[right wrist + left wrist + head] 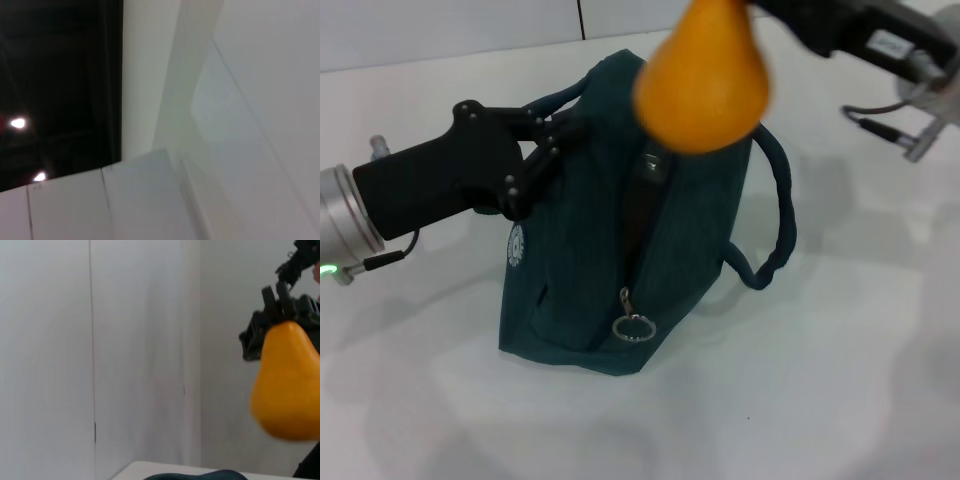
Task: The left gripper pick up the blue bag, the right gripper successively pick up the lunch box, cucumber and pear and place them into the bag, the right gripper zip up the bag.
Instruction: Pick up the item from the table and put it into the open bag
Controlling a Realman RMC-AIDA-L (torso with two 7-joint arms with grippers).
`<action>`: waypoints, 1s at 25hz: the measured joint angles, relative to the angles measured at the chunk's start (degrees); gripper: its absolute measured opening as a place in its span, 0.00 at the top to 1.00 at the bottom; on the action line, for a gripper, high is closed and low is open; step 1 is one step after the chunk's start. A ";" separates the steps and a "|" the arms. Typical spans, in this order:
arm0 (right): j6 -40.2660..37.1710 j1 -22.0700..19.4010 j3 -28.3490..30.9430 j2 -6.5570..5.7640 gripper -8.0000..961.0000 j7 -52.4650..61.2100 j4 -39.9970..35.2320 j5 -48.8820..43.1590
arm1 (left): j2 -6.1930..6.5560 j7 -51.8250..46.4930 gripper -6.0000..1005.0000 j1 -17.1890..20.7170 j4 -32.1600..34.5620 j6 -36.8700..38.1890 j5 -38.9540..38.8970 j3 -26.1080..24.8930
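Black right gripper (280,305) clamped on orange-yellow rounded pear (703,82), hanging neck-up, long axis vertical, above open dark teal-blue fabric bag (590,250), whose left side the black left gripper (542,143) grips.

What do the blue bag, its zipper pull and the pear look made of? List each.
Blue bag: woven fabric, matte, with soft folds and padded rope handles.
Zipper pull: probably metal, a thin shiny silver ring.
Pear: smooth, even orange-yellow skin with slight sheen; real or plastic, cannot tell.

Lab-like room (bare white walls (140,340)) with white tabletop (800,400).
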 joint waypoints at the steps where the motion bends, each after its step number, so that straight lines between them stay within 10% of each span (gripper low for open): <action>1: 0.51 0.17 -0.66 0.10 0.95 0.06 0.01 -0.01 | 0.00 0.00 0.95 -0.06 -0.12 0.00 -0.29 0.00; 25: 16.46 -1.25 -25.24 0.91 0.94 -9.38 0.54 4.44 | 0.09 0.60 0.95 -2.89 -3.77 -0.62 -1.92 0.06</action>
